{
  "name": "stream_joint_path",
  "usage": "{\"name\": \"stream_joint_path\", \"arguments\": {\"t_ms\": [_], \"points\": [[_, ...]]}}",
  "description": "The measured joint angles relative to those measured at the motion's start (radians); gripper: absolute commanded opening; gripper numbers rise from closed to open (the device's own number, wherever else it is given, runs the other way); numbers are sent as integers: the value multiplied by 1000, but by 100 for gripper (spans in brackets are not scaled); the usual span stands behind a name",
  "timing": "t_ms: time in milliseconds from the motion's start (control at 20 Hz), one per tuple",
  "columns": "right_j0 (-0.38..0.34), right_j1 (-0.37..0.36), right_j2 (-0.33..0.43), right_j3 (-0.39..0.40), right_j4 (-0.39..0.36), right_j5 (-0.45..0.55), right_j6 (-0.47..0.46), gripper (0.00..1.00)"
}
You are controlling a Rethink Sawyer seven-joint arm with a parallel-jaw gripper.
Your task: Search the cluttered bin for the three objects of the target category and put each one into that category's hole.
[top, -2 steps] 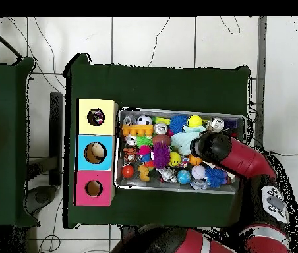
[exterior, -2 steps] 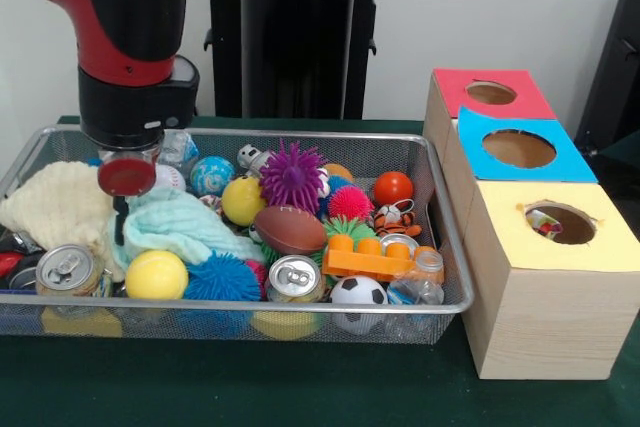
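The tool [exterior, -2 steps: 120, 209] hangs over the left end of the wire mesh bin [exterior, -2 steps: 445, 247], its tip down in the pale green cloth [exterior, -2 steps: 180, 227]. Whether its fingers are apart or together cannot be told; a red disc hides most of them.

The target category is not evident. Candidate items lie to the right of the tool in the front view: the yellow ball [exterior, -2 steps: 156, 274] just below it, the silver drink can [exterior, -2 steps: 294, 278] further along, the brown toy football [exterior, -2 steps: 289, 230] mid-bin.

The wooden box with three coloured holes [exterior, -2 steps: 535, 277] stands on the green worktop [exterior, -2 steps: 300, 387], beyond the bin's right end.

The red and black arm [exterior, -2 steps: 130, 37] descends vertically, wrist pointing straight down.
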Motion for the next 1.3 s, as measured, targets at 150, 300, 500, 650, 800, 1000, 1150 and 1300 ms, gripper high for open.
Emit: {"name": "stream_joint_path", "arguments": {"t_ms": [150, 300, 500, 650, 800, 1000, 1150, 1300], "points": [[-5, 7, 8, 0, 0, 0, 0, 0], [-12, 8, 16, 0, 0, 0, 0, 0], [-17, 8, 16, 0, 0, 0, 0, 0], [-16, 8, 16, 0, 0, 0, 0, 0], [-1, 2, 9, 1, 0, 0, 0, 0], [27, -23, 1, 1, 0, 6, 0, 0], [88, -75, -24, 1, 0, 61, 0, 0], [161, -136, -56, -3, 1, 174, 0, 0]]}}
